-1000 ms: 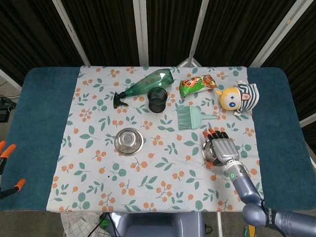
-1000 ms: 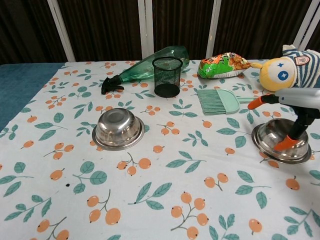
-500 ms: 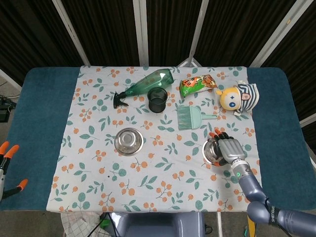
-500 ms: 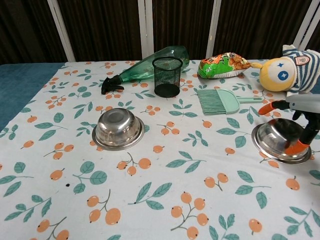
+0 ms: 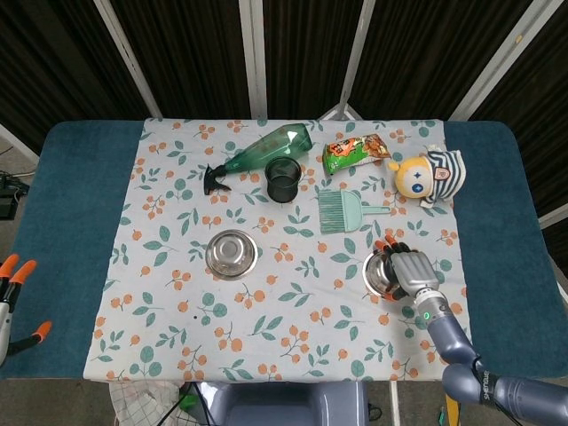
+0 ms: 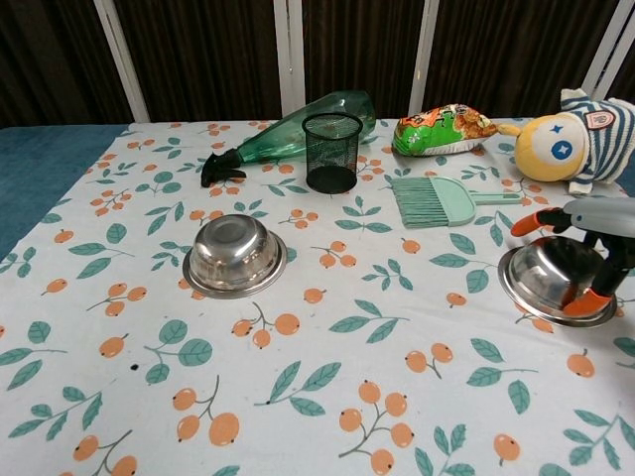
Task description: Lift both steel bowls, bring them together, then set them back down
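Slid a little to the right and down since a second ago: right hand, now over the right bowl, orange fingertips draped on its rim, not lifting; grip not clear. Left bowl untouched mid-cloth, well apart. Left hand at far left edge, fingers spread open, holding nothing.

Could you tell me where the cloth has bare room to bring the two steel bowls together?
The widest bare patch lies between the left steel bowl and the right steel bowl, running to the near edge. The far side is crowded: spray bottle, mesh pen cup, green brush, snack bag, plush toy.
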You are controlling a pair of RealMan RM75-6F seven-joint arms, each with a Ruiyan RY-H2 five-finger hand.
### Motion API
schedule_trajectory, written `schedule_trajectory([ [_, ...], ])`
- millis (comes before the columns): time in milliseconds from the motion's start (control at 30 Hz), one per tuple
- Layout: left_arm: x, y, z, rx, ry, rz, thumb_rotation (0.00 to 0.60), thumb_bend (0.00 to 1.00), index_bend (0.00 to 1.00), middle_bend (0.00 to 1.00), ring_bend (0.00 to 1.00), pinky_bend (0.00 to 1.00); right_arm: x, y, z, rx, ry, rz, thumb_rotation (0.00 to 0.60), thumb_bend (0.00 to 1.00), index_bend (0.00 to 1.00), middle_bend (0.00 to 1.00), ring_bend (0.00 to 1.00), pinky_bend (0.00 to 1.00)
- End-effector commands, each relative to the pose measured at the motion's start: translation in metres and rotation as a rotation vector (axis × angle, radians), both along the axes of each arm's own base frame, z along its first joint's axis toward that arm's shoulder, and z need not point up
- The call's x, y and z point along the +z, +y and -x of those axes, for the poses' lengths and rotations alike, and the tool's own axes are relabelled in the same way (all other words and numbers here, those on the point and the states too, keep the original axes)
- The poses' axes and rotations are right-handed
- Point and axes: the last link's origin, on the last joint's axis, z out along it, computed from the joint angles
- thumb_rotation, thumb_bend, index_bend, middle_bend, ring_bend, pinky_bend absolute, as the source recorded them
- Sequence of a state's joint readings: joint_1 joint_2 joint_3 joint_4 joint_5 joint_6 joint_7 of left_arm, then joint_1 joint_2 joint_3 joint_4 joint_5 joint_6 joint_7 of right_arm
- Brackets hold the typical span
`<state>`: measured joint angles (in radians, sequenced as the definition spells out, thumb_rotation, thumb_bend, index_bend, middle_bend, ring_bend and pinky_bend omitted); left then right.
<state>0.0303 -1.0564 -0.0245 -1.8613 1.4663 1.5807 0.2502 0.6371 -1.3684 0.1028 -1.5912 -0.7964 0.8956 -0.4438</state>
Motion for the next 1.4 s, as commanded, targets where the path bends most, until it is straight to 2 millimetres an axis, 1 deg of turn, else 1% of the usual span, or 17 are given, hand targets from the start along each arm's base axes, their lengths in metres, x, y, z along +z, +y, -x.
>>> schedule_trajectory([
  [33,0.000,0.000,0.000,0.002,-0.002,-0.002,0.600,0.29,0.15,0.00,0.00,0.00,-0.002,0.000,0.000,0.001,0.001,-0.003,0.600,0.16,0.13,0.00,0.12,0.27],
  [100,0.000,0.000,0.000,0.002,-0.003,-0.003,0.600,0.29,0.15,0.00,0.00,0.00,-0.003,0.000,0.000,0.006,0.005,-0.002,0.600,0.15,0.15,0.03,0.14,0.27],
  [167,0.000,0.000,0.000,0.002,-0.003,-0.002,0.600,0.29,0.15,0.00,0.00,0.00,-0.003,0.000,0.000,0.009,0.005,-0.001,0.600,0.15,0.19,0.08,0.17,0.27],
  [233,0.000,0.000,0.000,0.001,-0.003,-0.002,0.600,0.29,0.15,0.00,0.00,0.00,-0.004,0.001,0.000,0.017,0.011,-0.001,0.600,0.15,0.21,0.11,0.19,0.27],
  [333,-0.001,0.001,-0.002,-0.011,-0.003,0.002,0.600,0.30,0.15,0.00,0.00,0.00,-0.003,0.002,-0.001,0.026,0.014,-0.006,0.600,0.15,0.24,0.12,0.21,0.27],
  [467,-0.001,0.004,-0.009,-0.092,-0.004,0.007,0.600,0.30,0.17,0.01,0.00,0.01,-0.001,0.003,-0.004,0.039,0.011,-0.001,0.600,0.15,0.27,0.14,0.23,0.27],
  [633,-0.009,0.005,-0.016,-0.156,0.003,0.034,0.600,0.30,0.18,0.05,0.02,0.11,0.003,0.003,-0.011,0.056,0.003,0.012,0.600,0.15,0.29,0.19,0.28,0.27],
  [733,-0.011,0.009,-0.026,-0.178,0.026,0.055,0.600,0.30,0.18,0.07,0.08,0.20,0.006,0.003,-0.015,0.069,0.004,0.017,0.600,0.15,0.29,0.22,0.32,0.27],
  [800,-0.010,0.016,-0.035,-0.197,0.033,0.062,0.600,0.30,0.18,0.08,0.12,0.23,0.007,0.004,-0.018,0.076,0.003,0.022,0.600,0.15,0.29,0.24,0.34,0.27],
  [833,-0.010,0.022,-0.040,-0.196,0.038,0.073,0.600,0.30,0.18,0.08,0.13,0.23,0.008,0.004,-0.019,0.080,0.001,0.024,0.600,0.15,0.29,0.25,0.35,0.27],
  [1000,-0.010,0.048,-0.063,-0.213,0.069,0.131,0.600,0.29,0.18,0.10,0.12,0.23,0.016,0.004,-0.026,0.097,-0.008,0.044,0.600,0.16,0.29,0.26,0.35,0.27],
  [1100,-0.018,0.065,-0.075,-0.220,0.040,0.202,0.600,0.28,0.18,0.08,0.10,0.23,0.025,0.004,-0.030,0.111,-0.015,0.069,0.600,0.15,0.29,0.26,0.35,0.27],
  [1200,-0.026,0.080,-0.080,-0.201,0.004,0.259,0.600,0.27,0.18,0.06,0.08,0.23,0.034,0.002,-0.033,0.121,-0.016,0.097,0.600,0.15,0.29,0.26,0.35,0.27],
  [1267,-0.032,0.094,-0.082,-0.190,0.011,0.299,0.600,0.25,0.18,0.05,0.07,0.22,0.041,0.001,-0.034,0.130,-0.010,0.121,0.600,0.16,0.29,0.26,0.35,0.27],
  [1400,-0.049,0.119,-0.083,-0.150,0.030,0.351,0.600,0.22,0.17,0.04,0.06,0.22,0.055,0.001,-0.034,0.166,0.034,0.170,0.600,0.15,0.29,0.27,0.36,0.27],
])
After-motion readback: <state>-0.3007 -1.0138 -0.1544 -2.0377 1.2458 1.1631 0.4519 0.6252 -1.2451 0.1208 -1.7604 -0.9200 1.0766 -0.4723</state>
